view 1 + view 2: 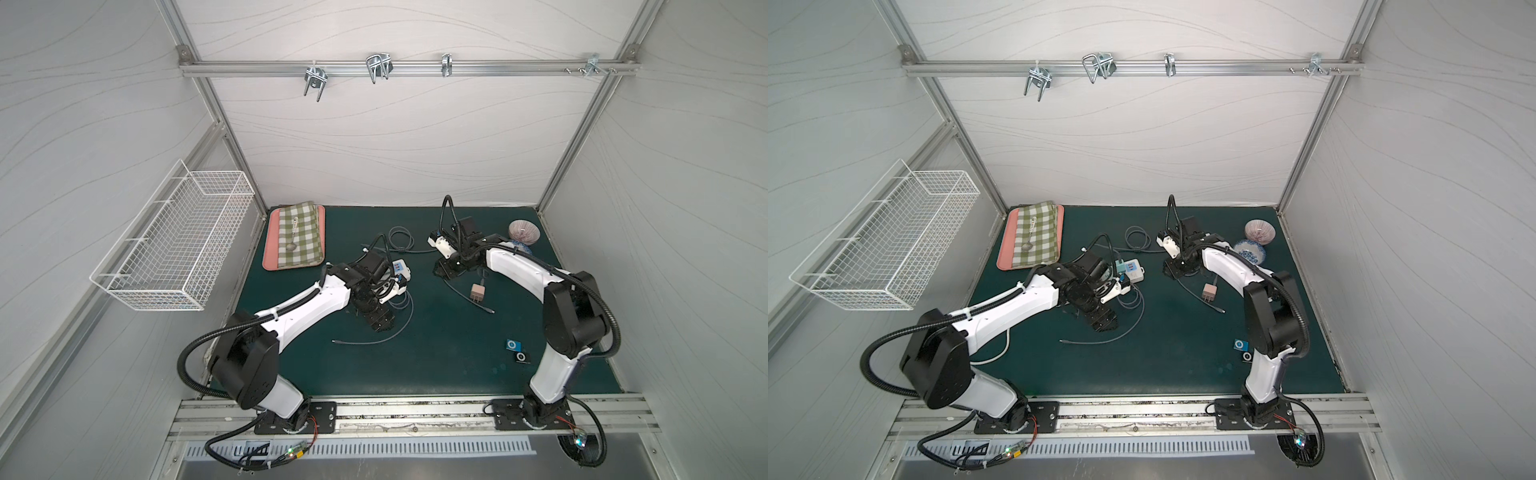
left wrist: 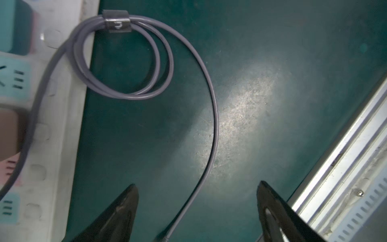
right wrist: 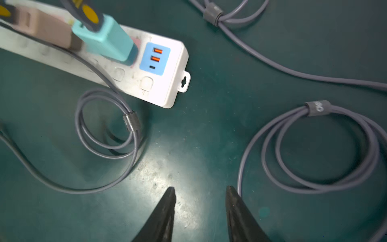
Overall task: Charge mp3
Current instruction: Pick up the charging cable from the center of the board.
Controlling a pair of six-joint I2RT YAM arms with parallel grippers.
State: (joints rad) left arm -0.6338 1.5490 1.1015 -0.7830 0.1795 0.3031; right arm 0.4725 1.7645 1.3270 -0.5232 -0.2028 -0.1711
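Note:
Two small mp3 players, a blue one (image 1: 513, 345) (image 1: 1239, 344) and a black one (image 1: 519, 356) (image 1: 1246, 356), lie on the green mat by the right arm's base, far from both grippers. The white power strip (image 1: 401, 268) (image 3: 163, 83) sits mid-table with a teal adapter (image 3: 104, 39) and a beige adapter (image 3: 41, 27) plugged in. My left gripper (image 1: 380, 322) (image 2: 196, 185) is open just above the mat, with a grey cable (image 2: 213, 117) running loose between its fingers. My right gripper (image 1: 444, 270) (image 3: 200, 188) is open over bare mat with nothing between its fingers.
A loose pinkish adapter (image 1: 477, 293) with its cable lies right of centre. More coiled grey cables (image 3: 314, 146) (image 1: 401, 239) lie near the strip. A pink tray (image 1: 270, 232) with checked cloth is back left, two bowls (image 1: 523, 232) back right, a wire basket (image 1: 178, 237) on the left wall.

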